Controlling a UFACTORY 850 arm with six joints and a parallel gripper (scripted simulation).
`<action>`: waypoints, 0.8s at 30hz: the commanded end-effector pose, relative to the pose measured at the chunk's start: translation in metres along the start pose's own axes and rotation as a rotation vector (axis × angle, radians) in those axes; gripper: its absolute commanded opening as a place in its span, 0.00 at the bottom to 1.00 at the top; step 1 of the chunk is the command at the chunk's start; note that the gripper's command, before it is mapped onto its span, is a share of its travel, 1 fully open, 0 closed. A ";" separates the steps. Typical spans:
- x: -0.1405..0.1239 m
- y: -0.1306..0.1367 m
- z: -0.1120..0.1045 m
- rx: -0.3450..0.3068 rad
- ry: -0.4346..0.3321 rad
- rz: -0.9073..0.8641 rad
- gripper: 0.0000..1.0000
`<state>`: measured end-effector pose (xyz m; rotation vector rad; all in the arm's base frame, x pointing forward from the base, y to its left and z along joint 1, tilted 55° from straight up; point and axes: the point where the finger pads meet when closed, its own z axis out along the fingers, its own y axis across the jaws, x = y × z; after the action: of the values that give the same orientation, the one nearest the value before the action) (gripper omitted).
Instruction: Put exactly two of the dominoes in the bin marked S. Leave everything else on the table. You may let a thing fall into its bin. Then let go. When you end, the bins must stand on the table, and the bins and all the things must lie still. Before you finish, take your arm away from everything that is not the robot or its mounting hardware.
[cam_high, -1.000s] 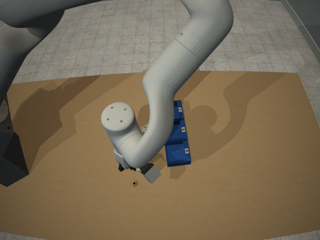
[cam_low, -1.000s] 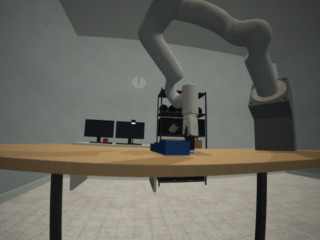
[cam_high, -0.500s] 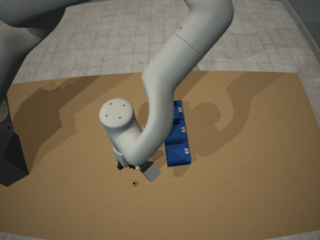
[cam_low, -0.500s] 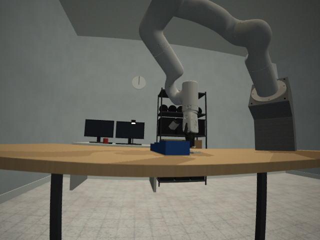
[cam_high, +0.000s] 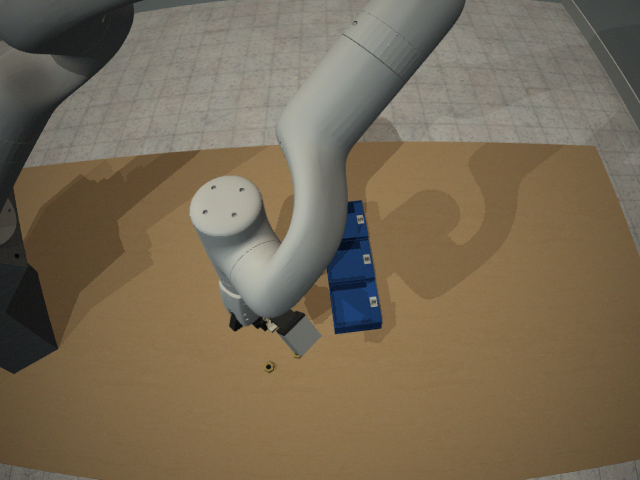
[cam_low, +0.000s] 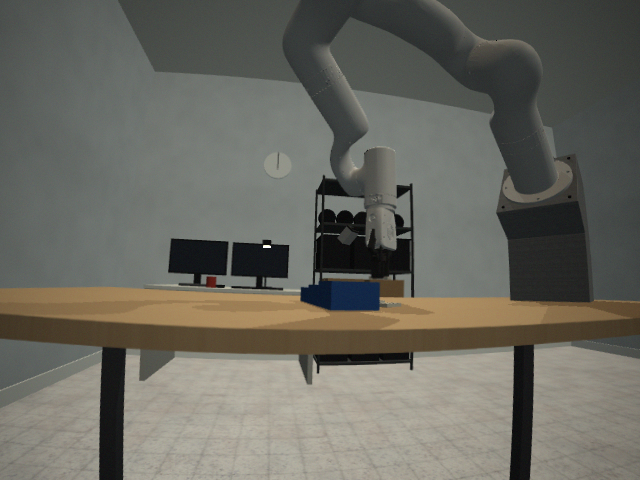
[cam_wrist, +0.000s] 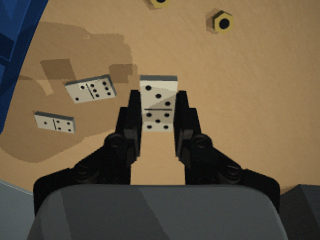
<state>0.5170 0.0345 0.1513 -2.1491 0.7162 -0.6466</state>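
In the wrist view my gripper (cam_wrist: 158, 105) is shut on a white domino (cam_wrist: 159, 103) and holds it above the table. Two more dominoes lie on the table to its left, one nearer (cam_wrist: 90, 90) and one further left (cam_wrist: 55, 122). The blue row of three bins (cam_high: 354, 268) stands to the right of my wrist in the top view; its corner shows at the top left of the wrist view (cam_wrist: 20, 20). Each bin has a small label, too small to read. In the exterior view the gripper (cam_low: 378, 268) hangs just above and behind the bins (cam_low: 341, 295).
Two nuts show in the top view (cam_high: 268, 367). The robot base (cam_low: 545, 232) stands at the table's side.
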 end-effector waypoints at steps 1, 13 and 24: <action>0.000 0.000 -0.004 0.000 0.000 0.000 0.00; 0.000 0.000 -0.003 0.000 0.000 0.000 0.00; -0.006 -0.029 -0.010 0.000 0.000 0.000 0.00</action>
<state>0.5130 0.0418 0.1696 -2.1481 0.7152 -0.6462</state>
